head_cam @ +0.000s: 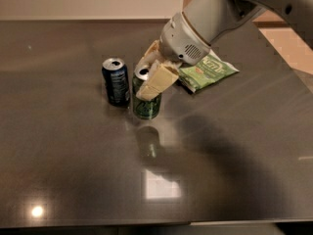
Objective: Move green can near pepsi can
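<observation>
The green can (147,108) is held upright just above the bench (73,155), its long axis vertical and its silver top facing up. It is just right of the pepsi can (116,82) and a little nearer to us. We see a narrow gap between the two cans, so they are close but apart. The pepsi can is upright too, with its silver top up. We cannot tell whether either can holds anything.

The end effector (145,78) reaches down from the upper right and is closed around the upper half of the green can. One pale finger (157,80) lies across the near side of the can, and the other sits behind the rim. The arm (210,13) slants away to the far right.

A flat green chip bag (210,70) lies on the bench to the right of the green can, partly behind the wrist. We also see the green can's dim reflection in the glossy bench just in front of it.
</observation>
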`<action>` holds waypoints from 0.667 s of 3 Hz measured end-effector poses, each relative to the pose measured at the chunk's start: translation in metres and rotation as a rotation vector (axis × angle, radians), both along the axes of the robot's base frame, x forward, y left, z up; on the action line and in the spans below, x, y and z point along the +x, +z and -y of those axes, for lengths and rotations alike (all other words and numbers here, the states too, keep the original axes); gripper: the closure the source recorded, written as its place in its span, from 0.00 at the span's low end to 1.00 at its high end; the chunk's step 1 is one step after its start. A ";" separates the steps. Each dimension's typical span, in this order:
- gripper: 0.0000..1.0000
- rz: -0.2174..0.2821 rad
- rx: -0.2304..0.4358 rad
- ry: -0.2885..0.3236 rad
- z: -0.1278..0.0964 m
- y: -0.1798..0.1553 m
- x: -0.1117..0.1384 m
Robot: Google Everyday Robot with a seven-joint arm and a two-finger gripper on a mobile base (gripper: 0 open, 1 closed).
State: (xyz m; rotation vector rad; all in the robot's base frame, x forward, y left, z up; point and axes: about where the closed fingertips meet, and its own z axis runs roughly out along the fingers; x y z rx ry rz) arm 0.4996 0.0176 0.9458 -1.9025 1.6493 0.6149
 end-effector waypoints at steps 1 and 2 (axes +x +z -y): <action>1.00 -0.017 0.007 -0.018 -0.012 -0.010 0.020; 0.82 -0.037 -0.006 -0.032 -0.018 -0.024 0.033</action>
